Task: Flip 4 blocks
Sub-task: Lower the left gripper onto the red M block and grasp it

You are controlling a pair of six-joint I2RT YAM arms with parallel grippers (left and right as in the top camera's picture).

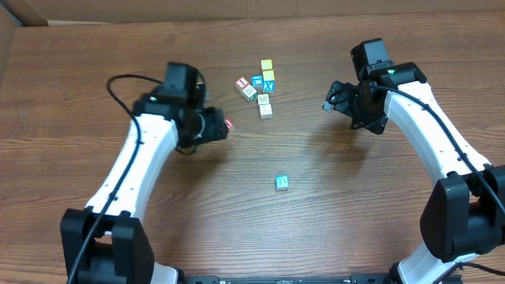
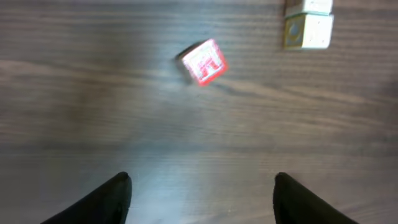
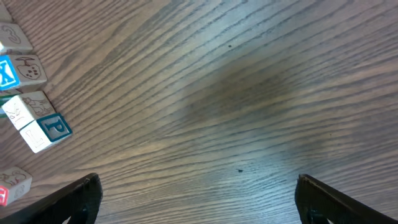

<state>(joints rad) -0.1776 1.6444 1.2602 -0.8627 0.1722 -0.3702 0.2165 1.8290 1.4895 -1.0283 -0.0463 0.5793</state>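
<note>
A red-faced block (image 2: pixel 203 61) with a white letter lies tilted on the table, ahead of my left gripper (image 2: pixel 202 180) and apart from it. That gripper is open with nothing between its fingers; from above the red block (image 1: pixel 230 124) sits just off the left gripper (image 1: pixel 218 128). A blue-faced block (image 1: pixel 282 182) lies alone in the middle of the table. Two pale cream blocks (image 1: pixel 263 99) (image 1: pixel 266 111) stand at the near end of the cluster. My right gripper (image 1: pixel 331 103) hovers right of the cluster, open and empty, over bare wood (image 3: pixel 198 183).
The cluster at the back holds two yellow cubes (image 1: pixel 267 71), a blue X cube (image 1: pixel 268 86), a blue cube (image 1: pixel 257 81) and a red-and-white cube (image 1: pixel 242 83). In the right wrist view these sit at the left edge, with a P cube (image 3: pixel 48 131).
</note>
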